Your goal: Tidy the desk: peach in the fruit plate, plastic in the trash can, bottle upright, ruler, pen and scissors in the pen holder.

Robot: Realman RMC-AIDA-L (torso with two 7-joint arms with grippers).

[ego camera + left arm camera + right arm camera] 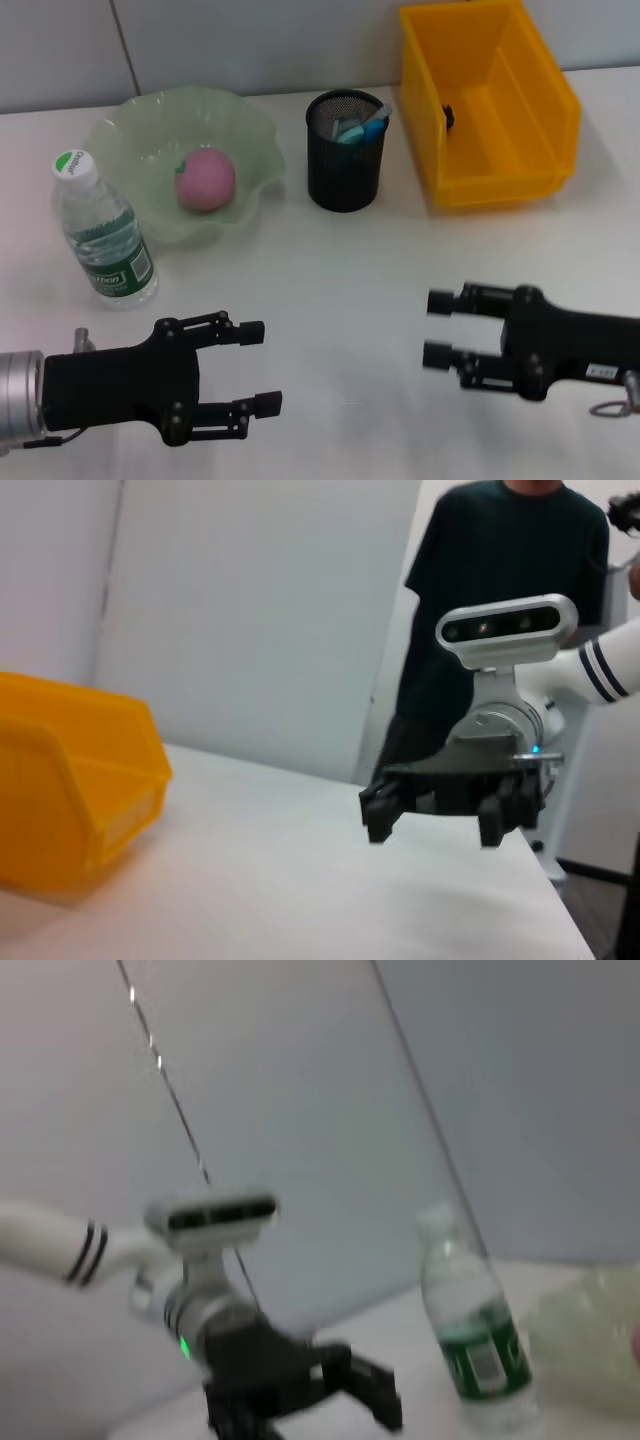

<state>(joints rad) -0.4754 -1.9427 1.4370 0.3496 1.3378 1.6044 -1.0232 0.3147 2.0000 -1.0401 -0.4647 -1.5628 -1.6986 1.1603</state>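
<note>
A pink peach [205, 180] lies in the pale green fruit plate [250, 130] at the back left. A clear water bottle [103, 232] with a white cap stands upright left of the plate; it also shows in the right wrist view [475, 1335]. A black mesh pen holder [345, 150] holds blue-handled items. A yellow bin [490, 100] stands at the back right with a small dark thing inside. My left gripper [258, 367] is open and empty at the front left. My right gripper [438, 328] is open and empty at the front right.
The left wrist view shows the yellow bin [70, 780], the right gripper [430, 815] and a person in a dark shirt [500, 610] beyond the table's edge. The right wrist view shows the left gripper [370, 1395] and the plate's rim [590, 1330].
</note>
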